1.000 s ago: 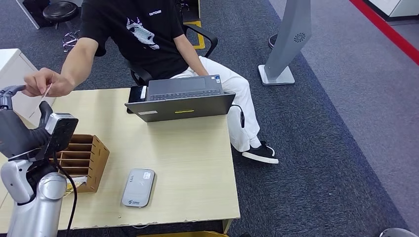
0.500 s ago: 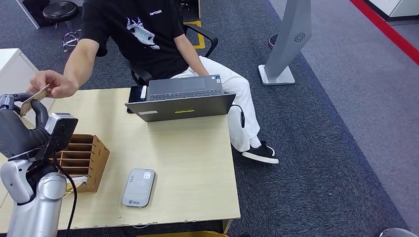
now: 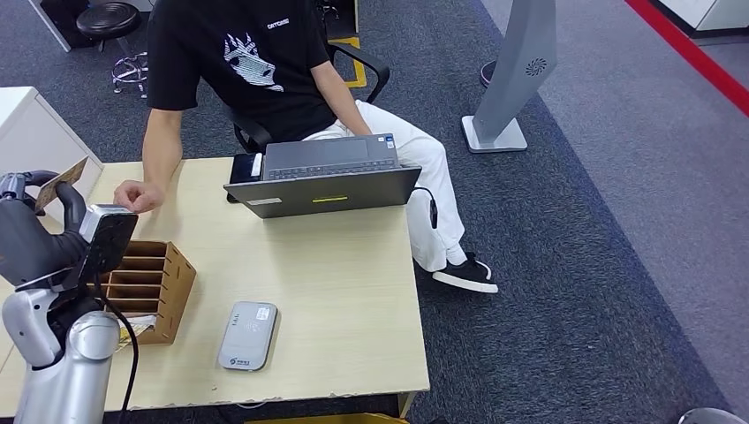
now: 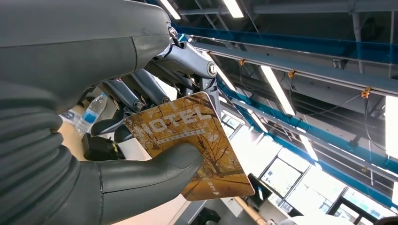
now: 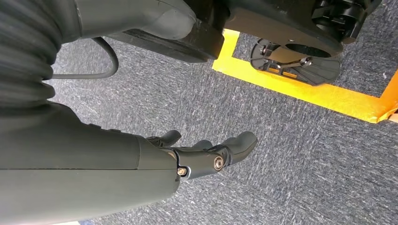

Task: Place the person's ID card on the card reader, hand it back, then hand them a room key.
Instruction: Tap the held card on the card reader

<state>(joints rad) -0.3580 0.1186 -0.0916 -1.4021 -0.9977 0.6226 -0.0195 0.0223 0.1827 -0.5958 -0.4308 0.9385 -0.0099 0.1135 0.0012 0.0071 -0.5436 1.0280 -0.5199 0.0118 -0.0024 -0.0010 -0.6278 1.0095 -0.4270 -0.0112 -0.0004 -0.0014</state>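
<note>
Pinching a brown card printed with the word HOTEL between its thick thumb and darker fingers, the left robot hand is raised at the far left edge of the worktop, with the card's corner sticking up above it in the head view. Whether this is the ID card or the room key I cannot say for certain, though the lettering reads as a hotel card. Just right of the raised hand stands a brown cardboard organiser with slotted compartments, and near it, toward the near edge of the worktop, lies a flat grey card reader with nothing on it. At the far side sits an open grey laptop, a small black device touching its left end. Behind it a person in a black printed T-shirt and white trousers sits on an office chair, one hand resting on the far left part of the worktop, apart from the robot's fingers and the card. The right robot hand hangs over grey carpet beside a strip of yellow floor tape, released, its fingers loosely apart and holding nothing. On the carpet to the far right stands a grey pedestal, and a red line runs along the floor at the far right corner.
</note>
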